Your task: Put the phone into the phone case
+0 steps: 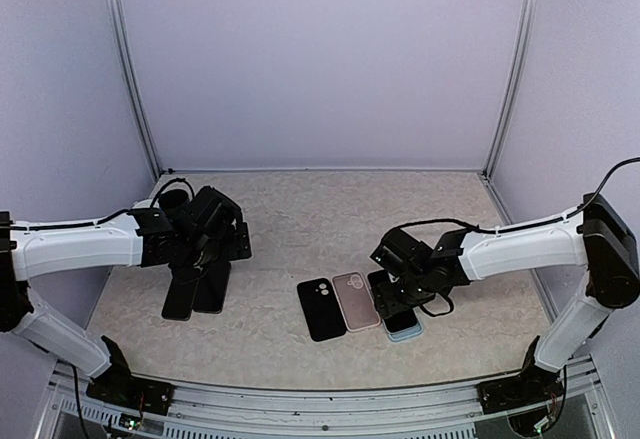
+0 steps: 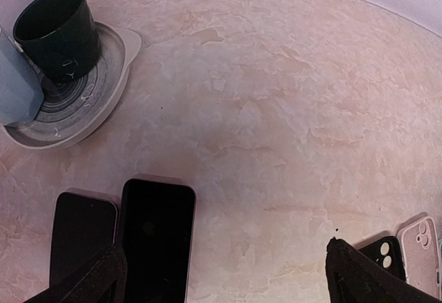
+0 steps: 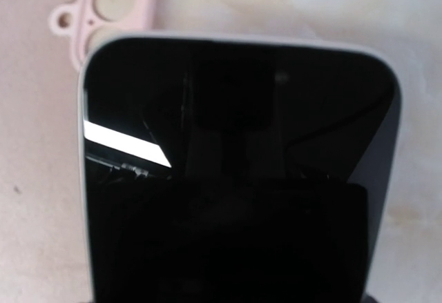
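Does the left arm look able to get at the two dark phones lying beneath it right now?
Probably yes. The left claw hangs open above the two dark phones, nothing covers them, and the cup on its dish stands apart.

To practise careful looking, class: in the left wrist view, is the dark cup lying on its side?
No, the dark cup stands upright on the pale round dish.
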Tool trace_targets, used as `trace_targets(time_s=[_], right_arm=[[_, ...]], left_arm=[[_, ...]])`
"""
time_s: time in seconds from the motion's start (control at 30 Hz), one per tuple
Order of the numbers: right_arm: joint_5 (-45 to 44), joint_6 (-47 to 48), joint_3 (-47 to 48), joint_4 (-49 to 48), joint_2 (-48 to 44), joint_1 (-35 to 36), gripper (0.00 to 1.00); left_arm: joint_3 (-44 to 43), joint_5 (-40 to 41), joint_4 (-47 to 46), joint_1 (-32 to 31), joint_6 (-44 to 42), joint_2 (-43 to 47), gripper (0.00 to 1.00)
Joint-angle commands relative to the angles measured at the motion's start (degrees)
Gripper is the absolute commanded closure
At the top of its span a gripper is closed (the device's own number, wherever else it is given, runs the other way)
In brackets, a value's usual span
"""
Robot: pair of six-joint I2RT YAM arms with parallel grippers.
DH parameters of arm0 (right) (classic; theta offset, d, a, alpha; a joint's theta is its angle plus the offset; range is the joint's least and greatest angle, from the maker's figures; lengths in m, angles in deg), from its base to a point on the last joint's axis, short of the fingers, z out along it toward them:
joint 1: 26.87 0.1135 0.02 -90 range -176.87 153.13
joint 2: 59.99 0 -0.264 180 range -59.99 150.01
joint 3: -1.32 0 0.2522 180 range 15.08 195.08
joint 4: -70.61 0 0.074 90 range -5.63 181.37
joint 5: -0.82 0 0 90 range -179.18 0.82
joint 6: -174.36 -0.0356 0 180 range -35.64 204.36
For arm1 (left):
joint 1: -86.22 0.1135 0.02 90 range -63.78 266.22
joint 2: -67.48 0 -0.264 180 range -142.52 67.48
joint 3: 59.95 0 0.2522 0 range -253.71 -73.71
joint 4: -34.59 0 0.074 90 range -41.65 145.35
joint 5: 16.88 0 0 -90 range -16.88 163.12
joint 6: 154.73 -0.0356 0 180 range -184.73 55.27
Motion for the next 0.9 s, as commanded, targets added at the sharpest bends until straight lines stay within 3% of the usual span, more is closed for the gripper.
trace_targets(time_s=[0.0, 0.63, 0.87], right_arm=[[-1.0, -2.2, -1.3, 0.3, -2.6, 0.4, 0.66], [2.4, -1.3, -3.5, -0.7, -2.5, 0.4, 0.65], [3.1, -2.7, -2.0, 2.3, -1.8, 0.4, 0.60]], left_arm=[[-1.1, 1.2, 0.4, -0.3, -1.1, -0.1, 0.01], [-1.3, 1.0, 0.6, -0.3, -1.1, -1.3, 0.01], [-1.2, 1.1, 0.5, -0.3, -1.1, -1.7, 0.01]])
